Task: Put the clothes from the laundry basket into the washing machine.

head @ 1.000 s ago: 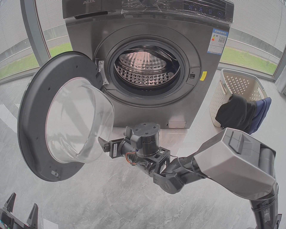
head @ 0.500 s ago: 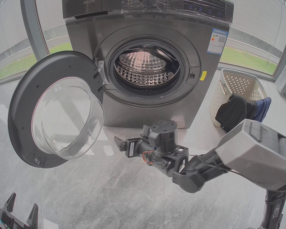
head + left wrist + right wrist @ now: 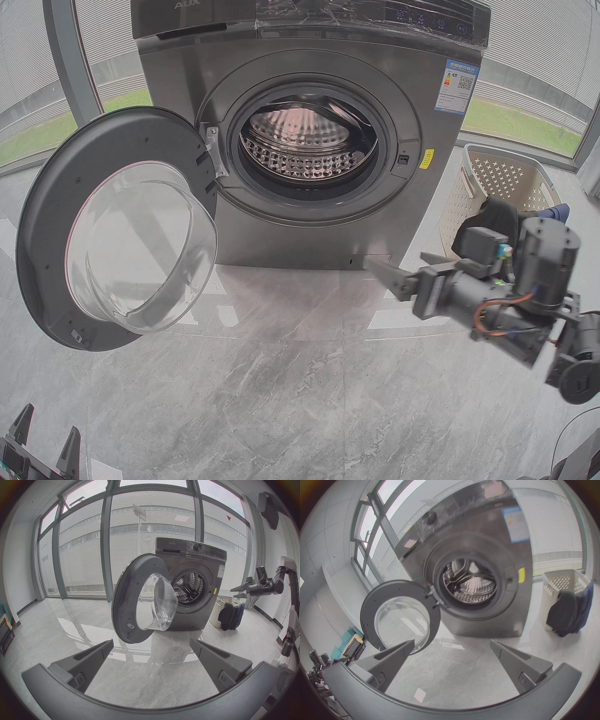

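The grey washing machine stands with its round door swung wide to the left, and its steel drum holds nothing. To its right sits a cream laundry basket with a black garment and a blue one draped over its front rim. My right gripper hovers open and holding nothing above the floor, just left of the basket and below the machine's right corner. My left gripper is low at the near left, open, far from the clothes.
Grey marble floor spreads in front of the machine. Tall windows run behind and to the left. The open door juts out over the floor to the left of the drum opening.
The right arm has swung from in front of the door over to the right, toward the basket. The door opened wider a second ago and has stayed put since.
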You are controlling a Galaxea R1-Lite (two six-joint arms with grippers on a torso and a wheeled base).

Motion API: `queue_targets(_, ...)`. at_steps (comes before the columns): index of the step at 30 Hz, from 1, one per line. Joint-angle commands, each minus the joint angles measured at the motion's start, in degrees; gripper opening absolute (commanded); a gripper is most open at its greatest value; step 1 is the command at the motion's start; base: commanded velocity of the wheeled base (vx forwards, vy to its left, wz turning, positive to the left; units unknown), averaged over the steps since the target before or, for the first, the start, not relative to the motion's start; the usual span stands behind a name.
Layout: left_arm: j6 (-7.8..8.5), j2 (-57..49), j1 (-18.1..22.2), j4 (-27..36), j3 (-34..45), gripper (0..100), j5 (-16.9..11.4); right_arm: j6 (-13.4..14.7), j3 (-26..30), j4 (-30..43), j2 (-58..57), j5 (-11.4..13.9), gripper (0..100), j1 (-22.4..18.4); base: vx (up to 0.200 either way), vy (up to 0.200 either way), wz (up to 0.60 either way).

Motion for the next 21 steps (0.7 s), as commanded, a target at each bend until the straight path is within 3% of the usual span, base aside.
queue_targets(1, 0.25, -0.4, 0.0, 0.0, 0.8, 100, -0.1, -5.8, 17.6, 0.4, -28.3, -0.1, 100, -12.6, 0.000, 0.000, 0.00)
queue_targets(9, 0.25, -0.4, 0.0, 0.0, 0.8, 100, -0.1, -7.3, 23.8, 0.5, -38.7, 1.6, 100, -21.3, 0.000, 0.000, 0.00)
queue_targets(21, 0.25, -0.4, 0.0, -0.1, 0.8, 100, -0.1, -7.3, 25.4, 4.2, -45.2, 2.1, 100, -23.8, 0.000, 0.000, 0.00)
